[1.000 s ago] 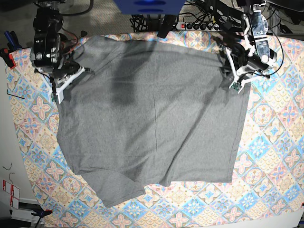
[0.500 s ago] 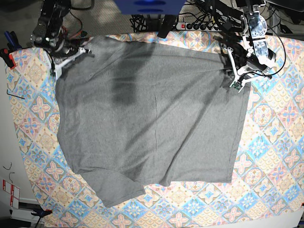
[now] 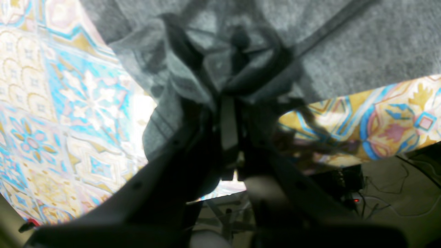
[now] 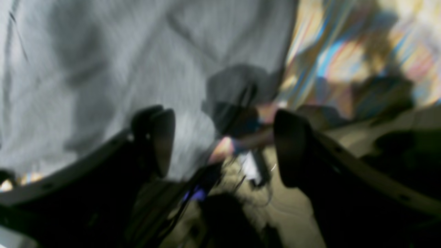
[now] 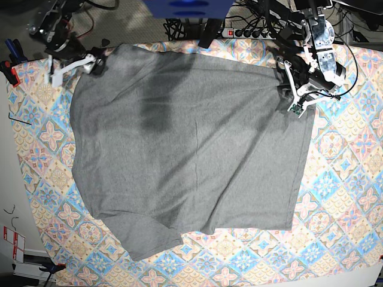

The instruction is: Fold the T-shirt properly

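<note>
Shirt: I see the T-shirt (image 5: pixel 191 149) spread flat over the tablecloth (image 5: pixel 347 179).
Left gripper (image 3: pixel 230 113): fingers pinched tight on the shirt's edge.
Right gripper (image 4: pixel 220 144): fingers wide apart, nothing between them, at the shirt's corner.

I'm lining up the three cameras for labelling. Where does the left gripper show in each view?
Base: left gripper at upper right, on the T-shirt's right edge.
Left wrist: bottom centre, shut on bunched grey cloth.
Right wrist: not in it.
Shared landmark: the patterned tablecloth beside the shirt edge.
</note>
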Tool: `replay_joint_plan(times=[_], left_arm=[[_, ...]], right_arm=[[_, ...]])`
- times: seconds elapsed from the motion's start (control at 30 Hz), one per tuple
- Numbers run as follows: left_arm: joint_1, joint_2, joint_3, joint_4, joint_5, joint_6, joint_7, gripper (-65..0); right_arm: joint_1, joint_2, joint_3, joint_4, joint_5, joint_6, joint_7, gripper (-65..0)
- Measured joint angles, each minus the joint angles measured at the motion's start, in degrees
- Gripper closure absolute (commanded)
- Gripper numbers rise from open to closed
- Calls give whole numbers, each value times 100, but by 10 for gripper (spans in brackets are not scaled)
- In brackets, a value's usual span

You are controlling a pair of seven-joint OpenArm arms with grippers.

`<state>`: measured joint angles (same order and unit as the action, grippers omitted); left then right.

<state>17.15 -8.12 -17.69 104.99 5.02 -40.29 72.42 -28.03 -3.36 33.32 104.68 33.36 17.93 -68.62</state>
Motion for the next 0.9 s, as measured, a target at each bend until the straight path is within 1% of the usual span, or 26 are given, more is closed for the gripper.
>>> replay_joint_plan(times=[0.17, 0.2, 0.3, 0.43, 0.57, 0.67, 0.7, 0.73, 0.8, 0.9], left_arm=[[0, 0, 0, 0, -2, 0, 0, -23], [2, 0, 0, 0, -2, 0, 4, -23], [-2, -2, 0, 0, -2, 0, -4, -23], [17, -11, 0, 0, -4, 0, 0, -23], [37, -13, 0, 0, 0, 0, 0, -23], [46, -13, 0, 0, 0, 0, 0, -23], [48, -13, 0, 0, -2, 0, 0, -23], [48, -13, 0, 0, 2, 0, 0, -23], [46, -13, 0, 0, 0, 0, 0, -23], [48, -13, 0, 0, 2, 0, 0, -23]], right_arm=[[35, -11, 9, -603, -24, 2, 46, -431], [48, -15, 7, -697, -24, 52, 44, -431], [111, -17, 48, -997, -50, 732, 24, -431], [345, -15, 37, -1480, -188, 1073, -107, -431], [391, -9, 44, -1725, -155, 1714, -109, -431], [391, 0, 44, -1727, -184, 1952, -142, -431], [393, -2, 44, -1727, -184, 1963, -157, -431], [393, -11, 44, -1727, -184, 1971, -157, -423], [391, -13, 44, -1727, -179, 1978, -175, -373], [389, 22, -87, -1720, -140, 2065, -332, -229]])
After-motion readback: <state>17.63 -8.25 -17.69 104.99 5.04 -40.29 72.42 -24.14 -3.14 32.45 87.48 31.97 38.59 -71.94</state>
